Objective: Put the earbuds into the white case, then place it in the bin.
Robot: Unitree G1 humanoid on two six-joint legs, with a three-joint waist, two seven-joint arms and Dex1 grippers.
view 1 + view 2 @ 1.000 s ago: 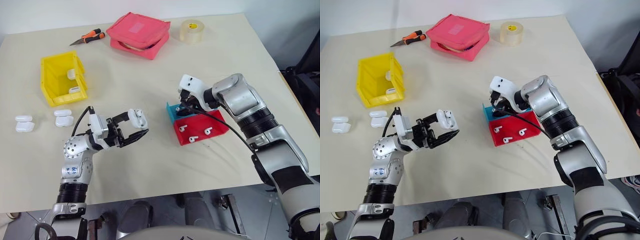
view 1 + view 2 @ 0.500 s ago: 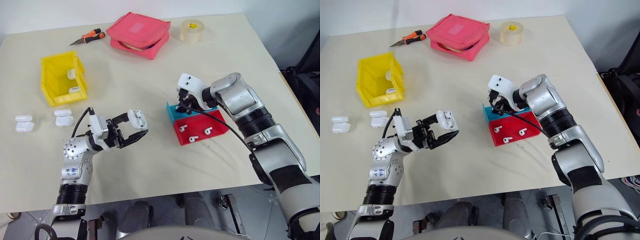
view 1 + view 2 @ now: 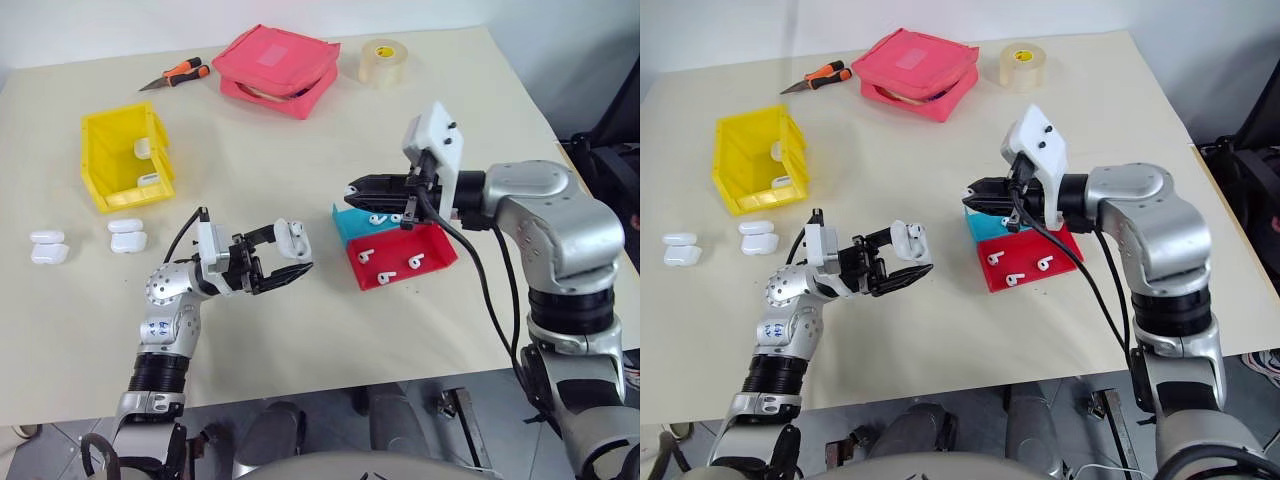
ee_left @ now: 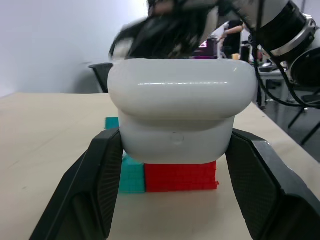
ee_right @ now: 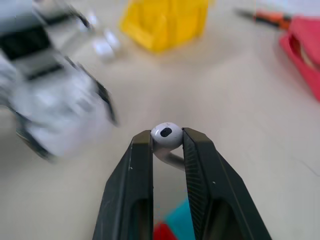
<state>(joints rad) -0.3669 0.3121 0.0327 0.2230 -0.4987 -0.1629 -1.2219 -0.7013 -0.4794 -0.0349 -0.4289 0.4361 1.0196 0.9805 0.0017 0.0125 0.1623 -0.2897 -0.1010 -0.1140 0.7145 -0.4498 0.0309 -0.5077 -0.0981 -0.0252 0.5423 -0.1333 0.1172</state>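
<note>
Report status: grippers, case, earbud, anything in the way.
Left gripper shut on the open white case. Right gripper shut on an earbud, above the blue tray, apart from case. Gap between them clear.

The left gripper (image 3: 283,258) is held low above the table, pointed toward the right, its fingers clamped on the white case (image 3: 293,238). The right gripper (image 5: 166,142) is raised, pointed left, its fingertips pinched on an earbud (image 5: 165,136).
</note>
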